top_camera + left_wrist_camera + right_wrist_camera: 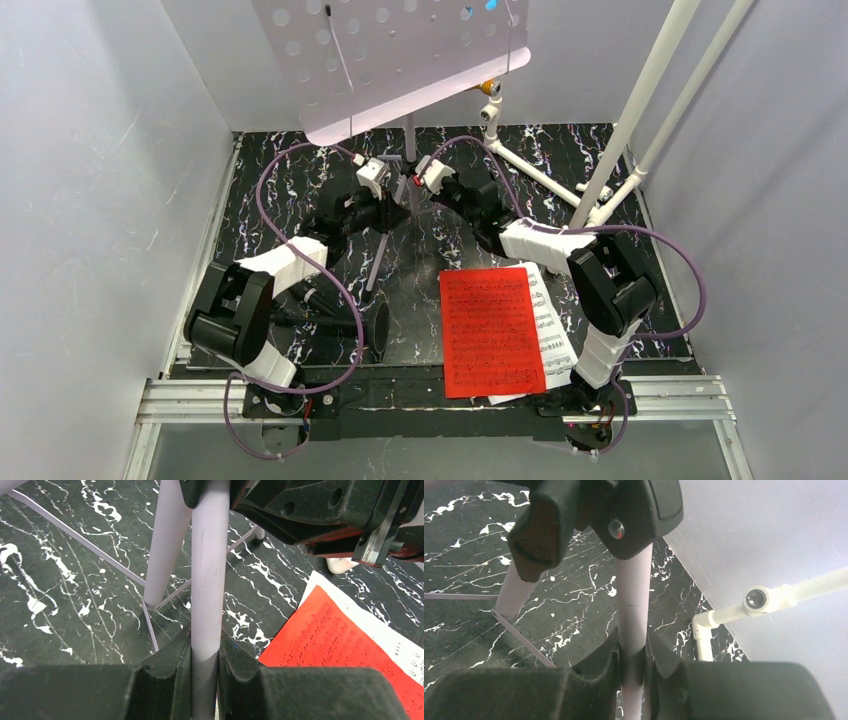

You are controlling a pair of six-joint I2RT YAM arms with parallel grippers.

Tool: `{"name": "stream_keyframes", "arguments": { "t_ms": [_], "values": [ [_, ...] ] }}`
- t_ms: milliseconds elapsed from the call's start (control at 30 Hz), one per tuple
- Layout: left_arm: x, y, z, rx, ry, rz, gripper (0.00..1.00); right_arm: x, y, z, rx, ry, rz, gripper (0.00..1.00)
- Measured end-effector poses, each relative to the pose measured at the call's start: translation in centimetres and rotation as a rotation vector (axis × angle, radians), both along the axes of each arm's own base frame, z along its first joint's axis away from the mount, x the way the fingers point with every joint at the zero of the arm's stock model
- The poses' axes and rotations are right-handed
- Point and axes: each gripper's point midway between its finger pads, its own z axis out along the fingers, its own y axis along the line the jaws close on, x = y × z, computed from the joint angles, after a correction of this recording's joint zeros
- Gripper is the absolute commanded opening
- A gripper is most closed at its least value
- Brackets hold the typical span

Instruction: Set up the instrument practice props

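Lilac tubing fills both wrist views. The music stand [400, 60] stands at 12 o'clock in the top view, its flat desk panel punched with round holes and tilted over a slim pole. Below that, smooth matte round legs splay from a black plastic hub [639, 510], tied together by thin flat braces [519, 630].

The left gripper [205, 650] is clenched on one leg [207, 580], its dull black moulded fingers [170, 675] pressing the tube from both sides. The right gripper [631, 655] grasps another leg [633, 610] the same way, just under the hub. From above, the two grippers meet nose to nose at the foot of the pole, close to the middle of the table [600, 160], which is glossy black veined with white like marble.

At 5 o'clock a red sheet-music page [492, 330] lies flat on the white pages [555, 330], whose printed staves show along its right edge. At 8 o'clock the black microphone stand [320, 322] lies on its side by the left arm, its round base [378, 326] up on edge. At 2 o'clock rises a white pipe frame [640, 100] of round tubes and elbow joints, with an orange tap [490, 88] near the desk's lower corner.
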Motion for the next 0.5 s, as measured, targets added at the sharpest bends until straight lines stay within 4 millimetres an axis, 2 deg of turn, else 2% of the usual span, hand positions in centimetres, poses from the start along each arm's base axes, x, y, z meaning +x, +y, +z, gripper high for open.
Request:
{"name": "stream_keyframes", "arguments": {
  "t_ms": [100,133,200,300,367,500],
  "values": [
    [-0.2,0.8,-0.3,0.019,-0.009,0.027,0.00,-0.2,0.6,-0.1,-0.004,-0.004,0.016,0.09],
    [-0.2,0.8,-0.3,0.020,-0.013,0.028,0.00,-0.2,0.6,-0.1,-0.003,-0.003,0.015,0.40],
    [-0.1,0.8,-0.3,0.018,-0.015,0.033,0.00,-0.2,0.5,-0.2,0.005,0.015,0.005,0.55],
    [0.0,1.0,-0.3,0.008,-0.009,0.040,0.00,-0.3,-2.1,-2.8,-0.010,0.148,-0.115,0.75],
    [0.0,1.0,-0.2,0.005,-0.006,0.041,0.00,-0.2,-2.7,-2.7,0.041,0.189,-0.174,0.84],
    [0.0,1.1,-0.2,0.006,-0.006,0.046,0.00,-2.0,-3.1,-2.1,0.104,0.283,-0.240,0.88]
  ]
}}
